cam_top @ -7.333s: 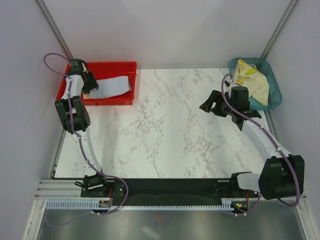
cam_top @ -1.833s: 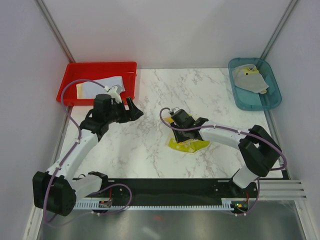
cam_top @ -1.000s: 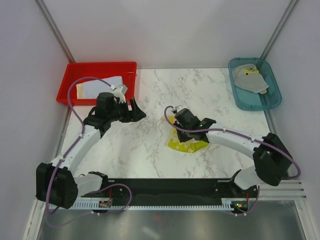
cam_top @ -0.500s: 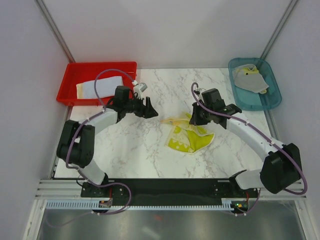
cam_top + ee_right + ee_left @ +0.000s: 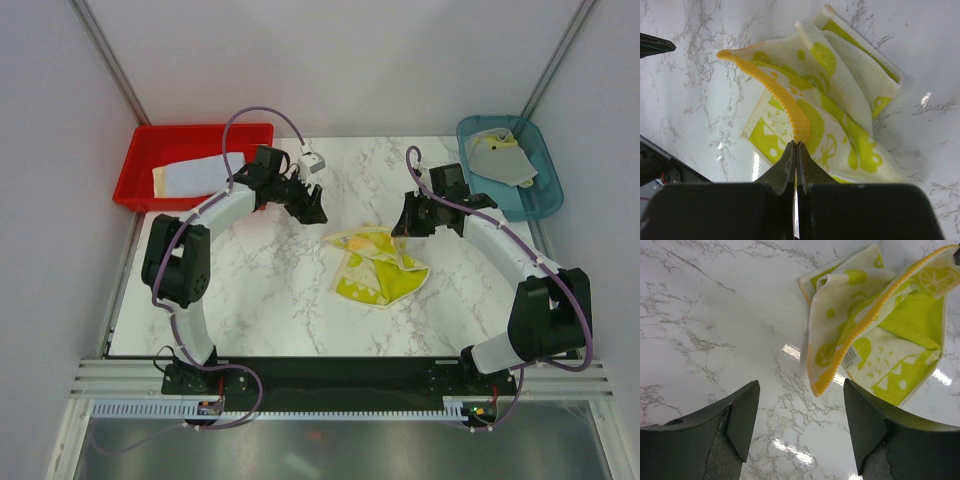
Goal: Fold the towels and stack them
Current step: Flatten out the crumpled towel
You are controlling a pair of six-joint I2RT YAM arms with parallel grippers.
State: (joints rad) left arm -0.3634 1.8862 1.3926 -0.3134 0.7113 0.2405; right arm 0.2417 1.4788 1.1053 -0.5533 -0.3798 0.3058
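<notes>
Top view: the printed towel [image 5: 378,268] lies crumpled mid-worktop [image 5: 250,290], between the two hands. The left hand [image 5: 312,205] hovers just left of it, and the right hand [image 5: 408,222] is at its far right edge. A red bin [image 5: 140,160] at far left holds a pale towel [image 5: 200,176]. A teal bin [image 5: 505,200] at far right holds a grey towel [image 5: 500,157].

Left wrist: the left hand [image 5: 802,425] is spread wide and empty over bare marble. A white label [image 5: 851,356] sits on the towel's edge, its print too small to read.

Right wrist: the right hand [image 5: 796,146] is pinched tight on the towel's orange hem [image 5: 785,107], which stands up as a ridge.
</notes>
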